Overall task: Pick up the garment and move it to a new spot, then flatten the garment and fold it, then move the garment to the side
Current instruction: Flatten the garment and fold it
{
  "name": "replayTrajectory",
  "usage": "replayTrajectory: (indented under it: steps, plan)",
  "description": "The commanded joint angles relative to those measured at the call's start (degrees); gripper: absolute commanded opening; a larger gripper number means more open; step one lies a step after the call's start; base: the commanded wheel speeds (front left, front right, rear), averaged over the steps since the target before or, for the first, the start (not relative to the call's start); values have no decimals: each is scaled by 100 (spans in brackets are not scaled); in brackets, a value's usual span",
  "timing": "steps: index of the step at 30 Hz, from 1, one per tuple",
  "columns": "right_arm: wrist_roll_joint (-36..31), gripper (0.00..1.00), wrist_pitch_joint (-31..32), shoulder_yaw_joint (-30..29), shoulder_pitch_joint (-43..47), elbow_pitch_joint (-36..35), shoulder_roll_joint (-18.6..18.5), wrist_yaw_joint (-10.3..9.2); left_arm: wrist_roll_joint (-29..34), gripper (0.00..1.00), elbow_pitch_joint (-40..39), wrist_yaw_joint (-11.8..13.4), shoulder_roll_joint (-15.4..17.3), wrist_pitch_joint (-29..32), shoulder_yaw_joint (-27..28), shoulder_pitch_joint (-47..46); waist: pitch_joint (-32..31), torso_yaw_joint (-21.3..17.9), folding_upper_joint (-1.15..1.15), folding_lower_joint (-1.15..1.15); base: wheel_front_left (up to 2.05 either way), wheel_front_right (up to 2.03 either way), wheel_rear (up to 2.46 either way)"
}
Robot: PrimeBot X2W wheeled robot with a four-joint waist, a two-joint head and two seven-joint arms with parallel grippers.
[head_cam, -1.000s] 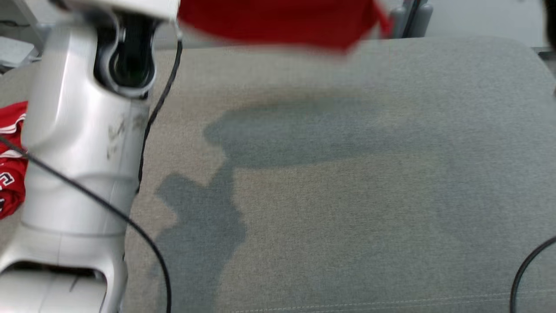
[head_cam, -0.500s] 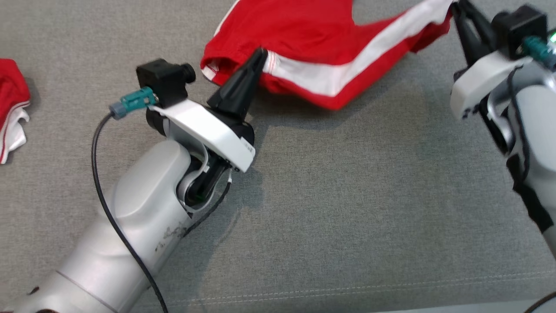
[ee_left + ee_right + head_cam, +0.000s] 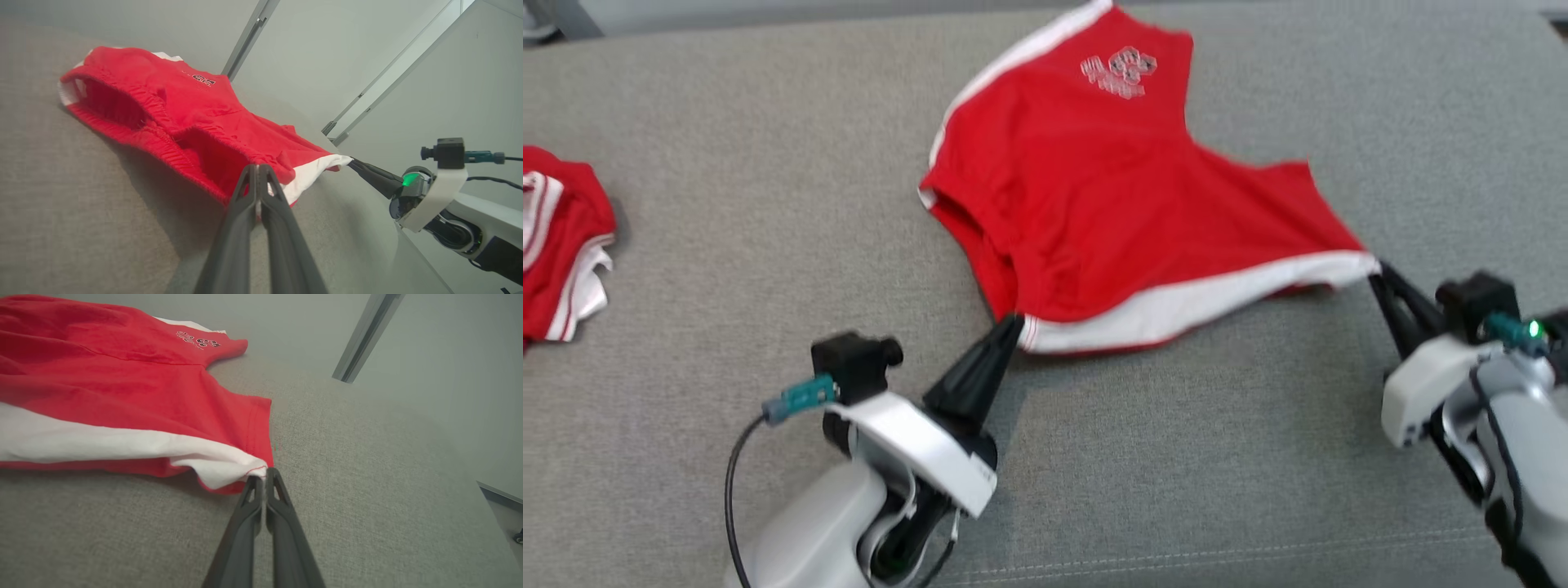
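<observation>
Head view: the red shorts (image 3: 1127, 204) lie spread on the grey padded surface (image 3: 768, 163), white stripe along the near edge. The left tool (image 3: 1011, 325) is pressed together on the near left corner of the shorts. The right tool (image 3: 1376, 273) is clamped on the near right corner, and the cloth sags between them. I judge the shorts already laid at their spot and the flattening under way; the fold and the move aside remain. Another red garment (image 3: 560, 245) sits bunched well apart at the left edge, partly cut off. The picture is soft, so the printed logo is unreadable.

Left wrist view: the fingers meet on the elastic band, whose opening sags. How much cloth they grip is hidden.

Right wrist view: the fingertips pinch the white corner, which is lifted well off the surface.
</observation>
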Motion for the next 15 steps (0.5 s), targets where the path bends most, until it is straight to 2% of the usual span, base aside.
replayTrajectory:
  steps: [1, 6, 15]
  plan:
    - [76, 0, -31, 42, 346, -159, -151, -1, -92, 0, -167, -40, 139, -58, 135, 86, -287, 50, 0, 0, 0, 0, 0]
    - [191, 0, -31, 16, 908, -283, -249, -1, -209, 0, -170, -40, 245, -58, 57, 392, -488, 45, 0, 0, 0, 0, 0]
    - [338, 0, -31, -94, 1590, -444, -252, -1, -164, 0, 225, -40, 473, -59, -507, 586, -653, 11, 0, 0, 0, 0, 0]
